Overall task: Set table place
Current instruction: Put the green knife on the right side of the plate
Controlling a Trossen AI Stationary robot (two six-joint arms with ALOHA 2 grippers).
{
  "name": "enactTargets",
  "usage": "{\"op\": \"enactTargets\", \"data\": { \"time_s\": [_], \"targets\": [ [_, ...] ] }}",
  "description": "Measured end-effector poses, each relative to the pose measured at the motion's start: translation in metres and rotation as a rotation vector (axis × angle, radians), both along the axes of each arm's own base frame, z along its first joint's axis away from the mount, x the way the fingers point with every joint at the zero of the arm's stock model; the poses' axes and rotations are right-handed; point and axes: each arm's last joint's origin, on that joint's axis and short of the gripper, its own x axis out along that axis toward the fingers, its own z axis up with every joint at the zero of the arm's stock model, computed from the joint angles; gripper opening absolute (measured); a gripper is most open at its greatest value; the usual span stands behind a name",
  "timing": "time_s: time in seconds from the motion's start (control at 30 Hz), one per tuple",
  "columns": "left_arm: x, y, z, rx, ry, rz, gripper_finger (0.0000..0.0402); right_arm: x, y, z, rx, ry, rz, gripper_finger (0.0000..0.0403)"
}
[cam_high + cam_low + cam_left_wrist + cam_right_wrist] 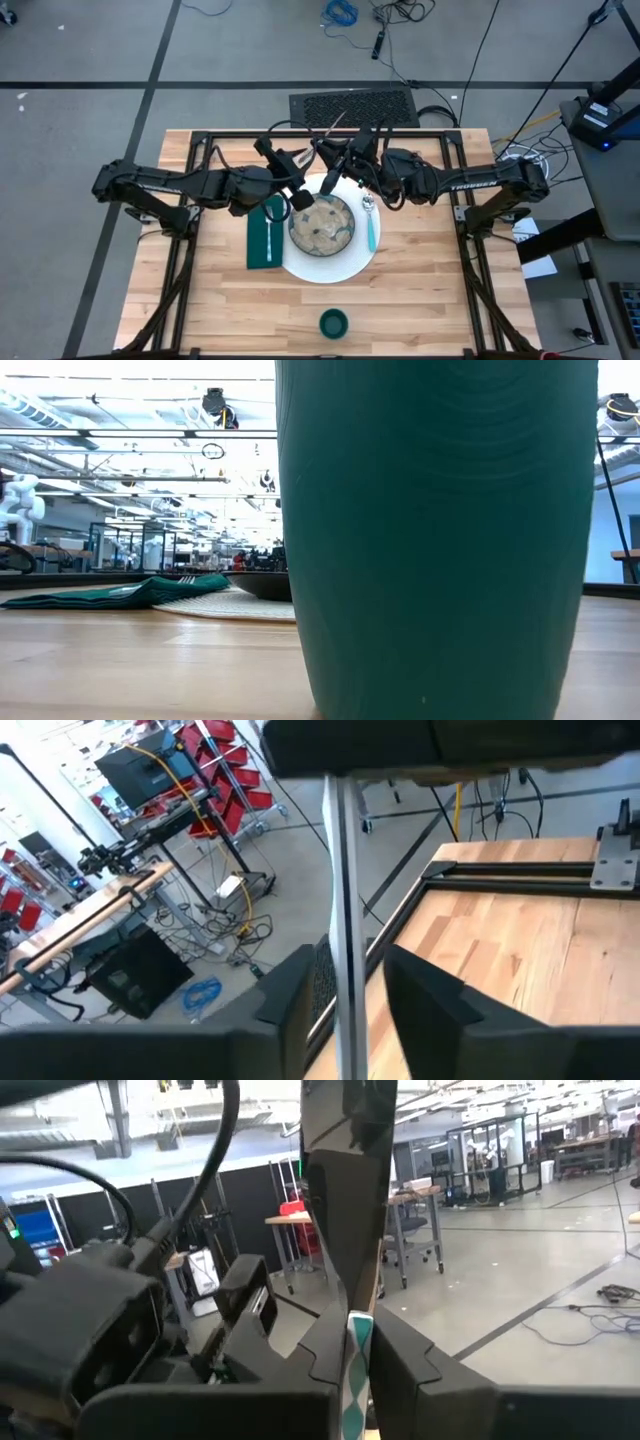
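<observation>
— Two grippers are seen above the far rim of the plate (pixel 330 270); what is held?

— The knife (pixel 335 150) is clamped upright by the right gripper (pixel 345 165). The left gripper (pixel 300 198) is spread around the handle, with a gap left at one finger (pixel 420 995).

— Where is the rest laid?

— On the table (pixel 430 300) the bowl (pixel 322 222) sits on the plate. The fork (pixel 272 235) lies on the napkin (pixel 262 245) at the plate's left, the spoon (pixel 371 225) at its right. The cup (pixel 333 322) stands near the front edge.
</observation>
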Motion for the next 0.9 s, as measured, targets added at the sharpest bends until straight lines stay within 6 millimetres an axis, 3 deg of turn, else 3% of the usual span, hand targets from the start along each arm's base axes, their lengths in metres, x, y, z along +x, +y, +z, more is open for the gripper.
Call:
{"op": "enactTargets", "data": {
  "time_s": [0.27,0.47,0.57,0.7,0.9],
  "targets": [
    [-0.013,-0.001,0.005,0.008,0.035,-0.009,0.0179,-0.017,-0.005,0.013,-0.029,0.028,-0.044,0.0007],
    [-0.044,0.0,0.012,0.014,0.114,-0.008,0.02,-0.043,-0.013,0.013,0.095,0.13,-0.127,0.0007],
    [-0.06,0.002,0.013,-0.018,0.14,0.01,0.0201,-0.053,-0.019,-0.001,0.256,0.21,-0.157,0.0007],
    [-0.078,0.009,0.011,-0.099,0.14,0.067,0.0201,-0.064,-0.025,-0.034,0.516,0.408,-0.197,0.0007],
    [-0.087,0.012,0.004,-0.183,0.156,0.132,0.0201,-0.066,-0.023,-0.08,0.805,0.672,-0.25,0.001]
  ]
}}
